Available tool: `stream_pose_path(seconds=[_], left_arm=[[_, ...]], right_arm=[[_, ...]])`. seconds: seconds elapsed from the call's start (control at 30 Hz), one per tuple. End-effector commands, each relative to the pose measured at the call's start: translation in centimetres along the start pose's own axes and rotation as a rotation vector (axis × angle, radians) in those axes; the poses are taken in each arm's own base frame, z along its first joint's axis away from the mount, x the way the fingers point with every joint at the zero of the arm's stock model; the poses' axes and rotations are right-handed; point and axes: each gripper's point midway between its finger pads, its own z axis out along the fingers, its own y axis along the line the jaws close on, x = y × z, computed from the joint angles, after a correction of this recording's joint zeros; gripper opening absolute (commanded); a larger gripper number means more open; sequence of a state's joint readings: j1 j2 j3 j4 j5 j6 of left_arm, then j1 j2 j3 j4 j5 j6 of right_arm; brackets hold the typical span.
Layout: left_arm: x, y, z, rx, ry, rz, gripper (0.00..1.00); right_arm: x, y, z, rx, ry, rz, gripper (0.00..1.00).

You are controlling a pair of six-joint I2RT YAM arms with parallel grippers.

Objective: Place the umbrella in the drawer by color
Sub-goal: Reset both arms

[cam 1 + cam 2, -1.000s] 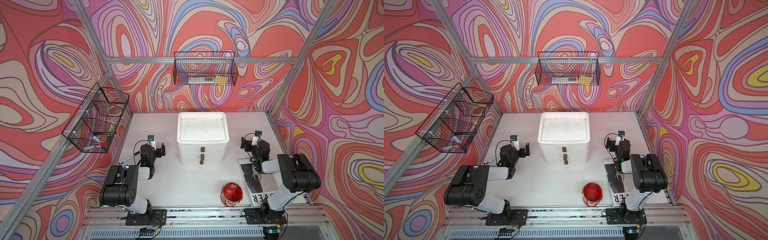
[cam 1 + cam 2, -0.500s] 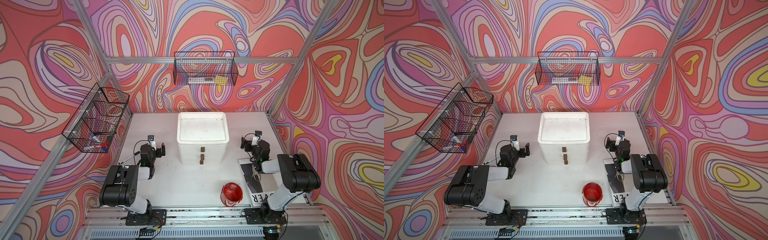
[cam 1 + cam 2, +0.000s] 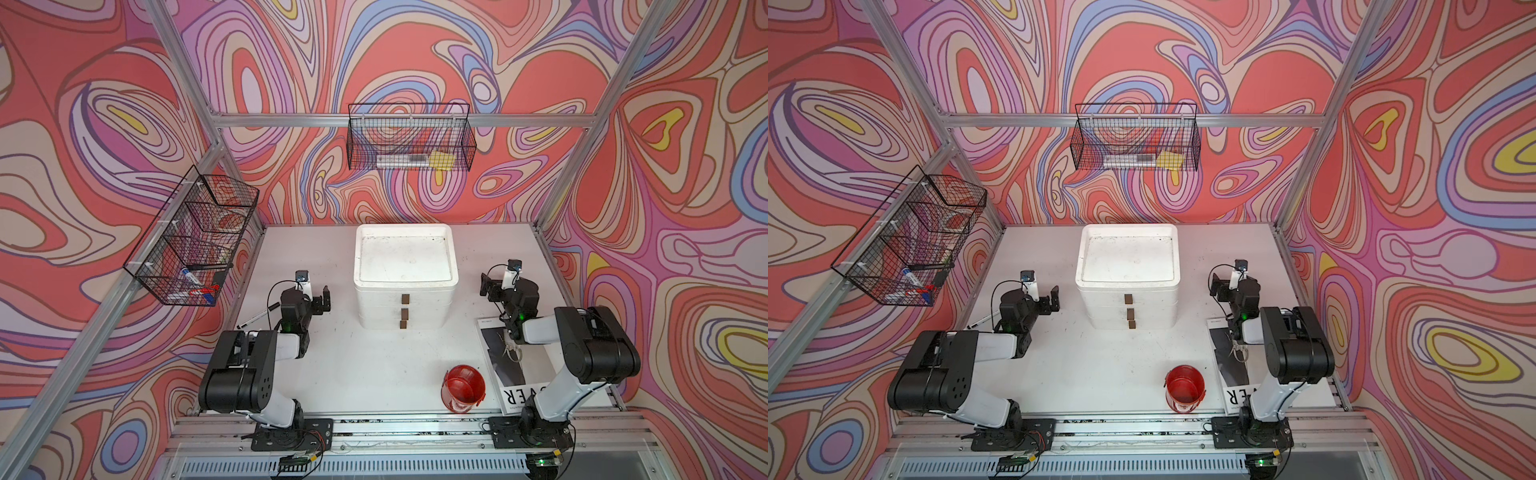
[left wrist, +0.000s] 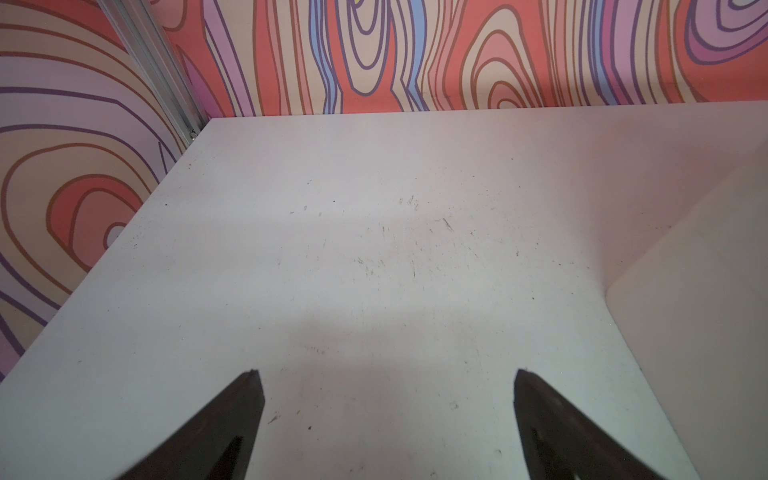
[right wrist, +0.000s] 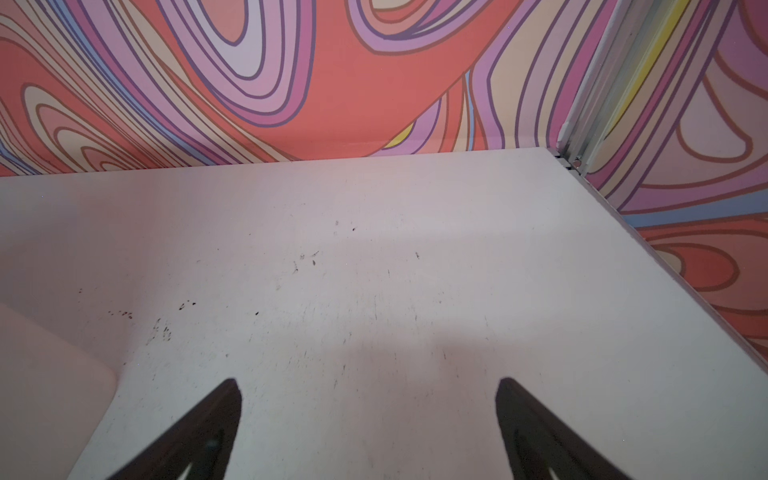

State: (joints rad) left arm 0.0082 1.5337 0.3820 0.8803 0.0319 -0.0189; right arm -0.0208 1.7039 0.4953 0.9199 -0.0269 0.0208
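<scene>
The white drawer unit (image 3: 405,266) stands mid-table, and its three drawers with brown handles (image 3: 404,310) are closed. In both top views I make out no umbrella; it is hidden or out of view. My left gripper (image 3: 322,298) hovers left of the unit and is open, with only bare table between its fingers (image 4: 386,374). My right gripper (image 3: 486,286) is to the right of the unit, also open over bare table (image 5: 368,382). A corner of the unit (image 4: 706,332) shows in the left wrist view, and another corner of the unit (image 5: 41,374) shows in the right wrist view.
A red translucent bucket (image 3: 465,388) stands near the front edge. A magazine (image 3: 517,374) lies under the right arm, with a small pale shape on it too small to tell. A black marker (image 3: 257,318) lies by the left wall. Wire baskets (image 3: 409,143) hang on the walls.
</scene>
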Motion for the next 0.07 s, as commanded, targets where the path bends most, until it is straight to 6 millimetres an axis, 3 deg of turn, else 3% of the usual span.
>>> stream_pose_path(seconds=[0.0,0.03], left_arm=[[0.39,-0.13,0.01,0.011,0.013,-0.001,0.99],[0.38,-0.13,-0.01,0.011,0.013,-0.001,0.99]], right_arm=[[-0.01,-0.05,-0.35,0.002,-0.01,-0.007,0.98],[0.01,0.56,-0.65,-0.02,-0.019,-0.024,0.98]])
